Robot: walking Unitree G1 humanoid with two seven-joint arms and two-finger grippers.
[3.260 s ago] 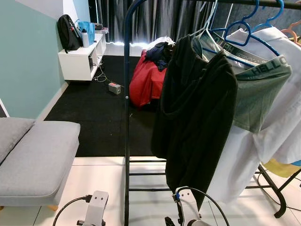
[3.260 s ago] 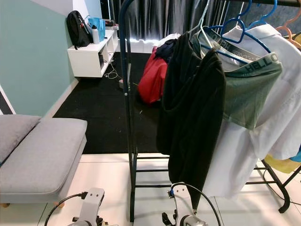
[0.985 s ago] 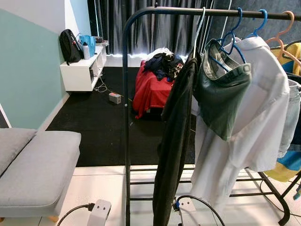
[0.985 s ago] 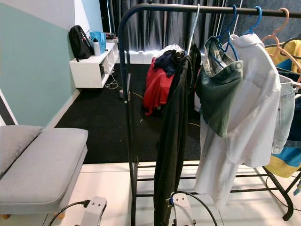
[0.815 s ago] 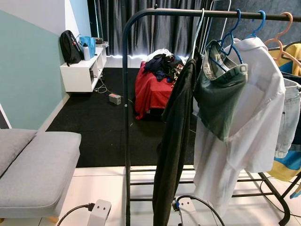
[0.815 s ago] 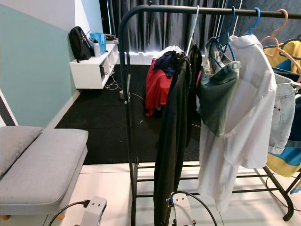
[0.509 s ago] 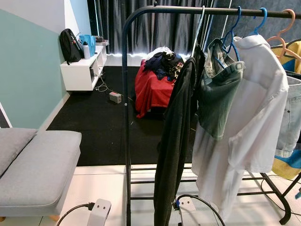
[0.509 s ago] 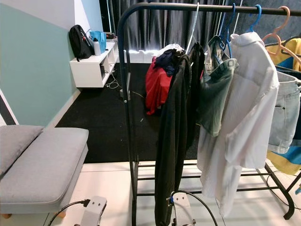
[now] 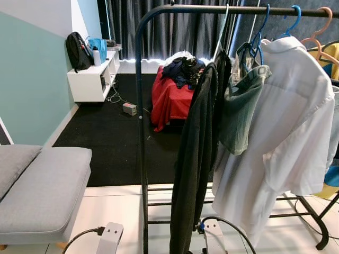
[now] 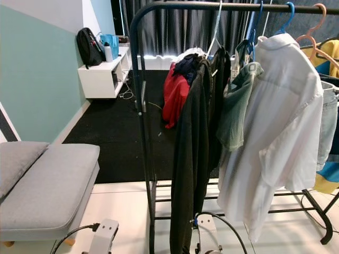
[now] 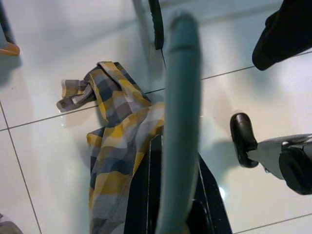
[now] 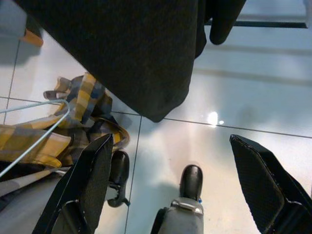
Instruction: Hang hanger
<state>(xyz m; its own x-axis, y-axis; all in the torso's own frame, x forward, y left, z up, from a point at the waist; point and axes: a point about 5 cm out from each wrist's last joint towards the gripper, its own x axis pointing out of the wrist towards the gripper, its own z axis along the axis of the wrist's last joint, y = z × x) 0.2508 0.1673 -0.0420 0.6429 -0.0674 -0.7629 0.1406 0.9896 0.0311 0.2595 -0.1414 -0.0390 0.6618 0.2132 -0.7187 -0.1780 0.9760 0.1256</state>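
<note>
In the left wrist view my left gripper [image 11: 170,200] is shut on a teal hanger [image 11: 179,112], and a yellow and grey plaid shirt [image 11: 114,151] lies below it on the white tiles. My right gripper [image 12: 169,139] is open, low above the floor under the hem of a black garment [image 12: 141,53]. The plaid shirt [image 12: 34,136] and a thin hanger wire [image 12: 34,134] lie beside it. Ahead stands a dark clothes rack [image 9: 212,9]. It carries the black garment [image 9: 193,159], a green garment [image 9: 238,116], a white shirt [image 9: 288,132] and blue hangers [image 9: 262,26].
A grey sofa [image 9: 37,185] stands at my left. Beyond the rack lie a black rug [image 9: 111,143], a red pile of clothes [image 9: 169,98] and a white shelf [image 9: 90,79] with a black backpack [image 9: 77,50]. The rack's base bars [image 9: 296,214] cross the tiles.
The camera has drawn back and risen, so the rail now shows. The hung clothes swing: the green garment has turned edge-on and the white shirt has drifted closer. Both wrists stay low.
</note>
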